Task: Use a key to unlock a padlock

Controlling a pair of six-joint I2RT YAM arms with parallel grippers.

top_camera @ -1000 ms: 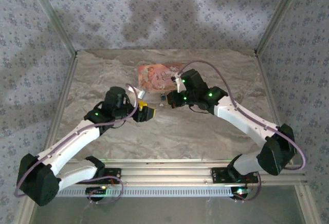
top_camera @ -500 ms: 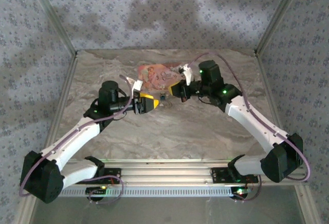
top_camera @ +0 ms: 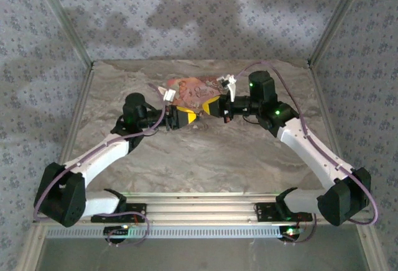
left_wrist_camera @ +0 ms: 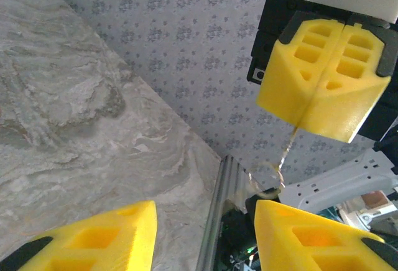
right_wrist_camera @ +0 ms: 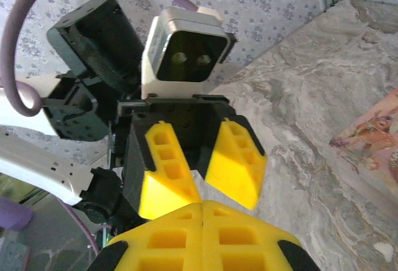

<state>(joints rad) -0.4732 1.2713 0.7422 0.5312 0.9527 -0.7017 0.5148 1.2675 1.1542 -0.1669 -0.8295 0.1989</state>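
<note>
Both arms have swung farther, meeting by the pink box [top_camera: 193, 91]; my right gripper [top_camera: 206, 107], clamped on a ringed key [left_wrist_camera: 281, 159], faces the partly open, empty left gripper [top_camera: 194, 116], likely for a handover. I cannot find the padlock.

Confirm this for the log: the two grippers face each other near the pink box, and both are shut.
Wrong on one count: the left gripper is open, its yellow fingers spread apart in the right wrist view. The right gripper is shut, pinching a thin metal piece, and the two do face each other near the pink box.
</note>
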